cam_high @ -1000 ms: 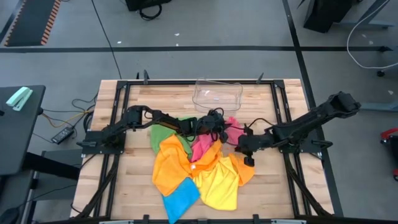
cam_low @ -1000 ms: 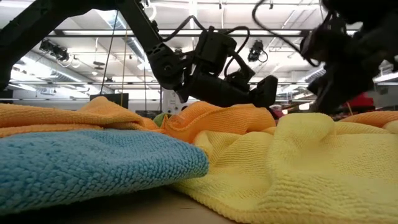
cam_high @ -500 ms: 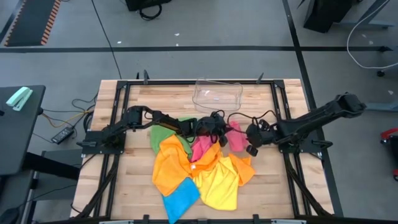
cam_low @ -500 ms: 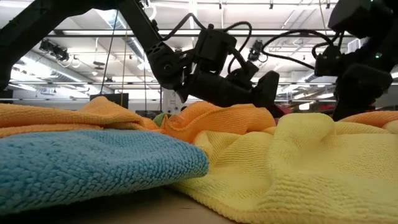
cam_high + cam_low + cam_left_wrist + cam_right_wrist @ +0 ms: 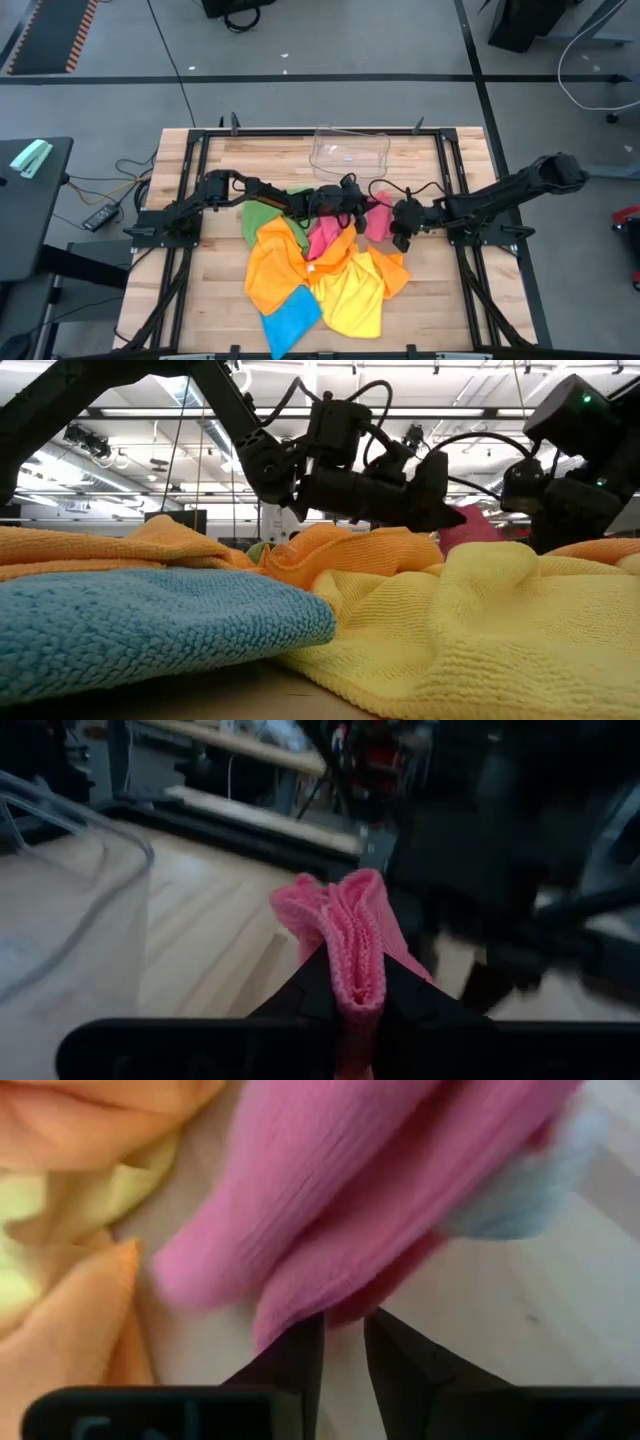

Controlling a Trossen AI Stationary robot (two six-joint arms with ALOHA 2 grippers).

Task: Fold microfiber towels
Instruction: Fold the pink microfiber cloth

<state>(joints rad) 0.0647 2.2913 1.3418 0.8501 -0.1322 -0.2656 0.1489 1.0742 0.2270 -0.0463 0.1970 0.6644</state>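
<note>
Left gripper (image 5: 358,212) is over the table's middle, reaching from the left arm toward the right. In the left wrist view its 2 fingers (image 5: 322,982) are clenched on a bunched fold of the pink towel (image 5: 350,935), which stands up between them. In the low view the pink towel (image 5: 470,525) shows lifted a bit, just past the gripper tip.

The towels lie in 1 heap at table centre-front. From left to right: green towel (image 5: 262,216) under the left arm, orange towel (image 5: 275,265) below it, blue towel (image 5: 291,318) at the front edge, yellow towel (image 5: 352,296) beside the blue, and the pink one in the middle-back, w/ 1 part running down between orange pieces. A 2nd orange bit (image 5: 394,270) lies at the heap's right side.

Clear plastic tray (image 5: 350,151) sits at the table's back, apart from the heap.

Right gripper (image 5: 398,238) is just beside the pink towel's right edge. In the right wrist view its fingers (image 5: 300,1355) stand close together w/ a narrow gap, nothing in it; the pink towel (image 5: 350,1190) is just ahead of the tips.
</note>
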